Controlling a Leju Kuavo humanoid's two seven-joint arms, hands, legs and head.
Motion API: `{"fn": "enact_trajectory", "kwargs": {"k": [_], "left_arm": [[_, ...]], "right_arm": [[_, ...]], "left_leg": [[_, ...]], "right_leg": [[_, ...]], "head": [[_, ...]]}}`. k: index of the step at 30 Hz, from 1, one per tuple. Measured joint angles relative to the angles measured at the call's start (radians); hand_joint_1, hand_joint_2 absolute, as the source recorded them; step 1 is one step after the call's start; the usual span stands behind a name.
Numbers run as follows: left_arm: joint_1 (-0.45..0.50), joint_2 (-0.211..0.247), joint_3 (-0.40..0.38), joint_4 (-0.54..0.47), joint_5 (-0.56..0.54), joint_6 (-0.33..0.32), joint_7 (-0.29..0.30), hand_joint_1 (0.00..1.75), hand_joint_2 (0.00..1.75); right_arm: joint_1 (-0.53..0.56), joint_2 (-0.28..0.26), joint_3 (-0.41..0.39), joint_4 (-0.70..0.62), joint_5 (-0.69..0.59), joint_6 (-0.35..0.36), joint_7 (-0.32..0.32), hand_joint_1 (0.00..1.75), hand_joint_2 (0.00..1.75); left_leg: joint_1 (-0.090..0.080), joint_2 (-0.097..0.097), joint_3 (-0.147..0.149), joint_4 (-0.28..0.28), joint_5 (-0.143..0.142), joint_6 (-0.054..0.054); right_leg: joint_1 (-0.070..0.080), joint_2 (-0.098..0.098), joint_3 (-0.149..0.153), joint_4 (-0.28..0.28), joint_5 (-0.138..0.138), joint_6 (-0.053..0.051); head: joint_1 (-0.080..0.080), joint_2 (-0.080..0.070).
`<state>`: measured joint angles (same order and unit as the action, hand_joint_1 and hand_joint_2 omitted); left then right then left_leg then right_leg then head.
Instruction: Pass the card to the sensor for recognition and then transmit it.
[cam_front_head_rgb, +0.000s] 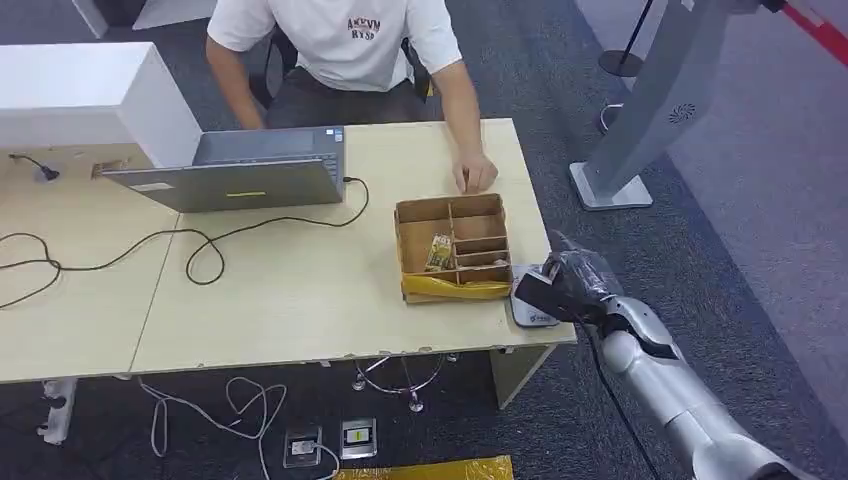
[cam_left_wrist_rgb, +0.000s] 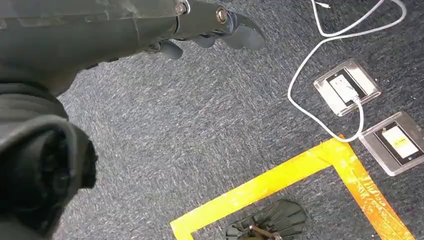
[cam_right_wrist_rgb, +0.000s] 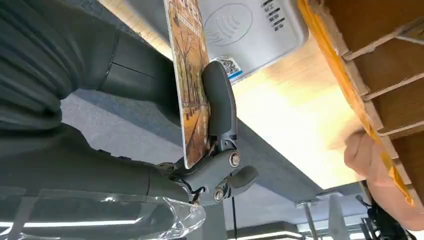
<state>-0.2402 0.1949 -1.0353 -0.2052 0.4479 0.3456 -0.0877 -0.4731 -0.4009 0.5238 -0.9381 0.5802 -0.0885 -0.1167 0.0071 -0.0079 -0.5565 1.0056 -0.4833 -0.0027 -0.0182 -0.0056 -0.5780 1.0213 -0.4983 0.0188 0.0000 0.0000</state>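
while pinched edge-on by the right hand (cam_right_wrist_rgb: 150, 100), the card (cam_right_wrist_rgb: 187, 80) is held just above the sensor (cam_front_head_rgb: 532, 305), at the box's (cam_front_head_rgb: 452, 248) 4 o'clock.

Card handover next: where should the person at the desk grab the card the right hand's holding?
Probably by its free end. The right hand pinches the card across its faces near one end, with the other end sticking out toward the sensor. A pinch on both flat faces there, coming in from the box side, should stay apart from the robot's fingers.
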Motion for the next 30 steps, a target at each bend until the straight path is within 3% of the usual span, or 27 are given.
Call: {"fn": "enact_trajectory", "kwargs": {"k": [30], "left_arm": [[-0.002, 0.000, 0.000, 0.000, 0.000, 0.003, 0.002, 0.00, 0.00]], "right_arm": [[-0.003, 0.022, 0.000, -0.002, 0.004, -0.012, 0.009, 1.75, 1.75]], "left_leg": [[0.000, 0.000, 0.000, 0.000, 0.000, 0.000]], "right_leg": [[0.000, 0.000, 0.001, 0.000, 0.000, 0.000]], "head": [[0.000, 0.000]]}}
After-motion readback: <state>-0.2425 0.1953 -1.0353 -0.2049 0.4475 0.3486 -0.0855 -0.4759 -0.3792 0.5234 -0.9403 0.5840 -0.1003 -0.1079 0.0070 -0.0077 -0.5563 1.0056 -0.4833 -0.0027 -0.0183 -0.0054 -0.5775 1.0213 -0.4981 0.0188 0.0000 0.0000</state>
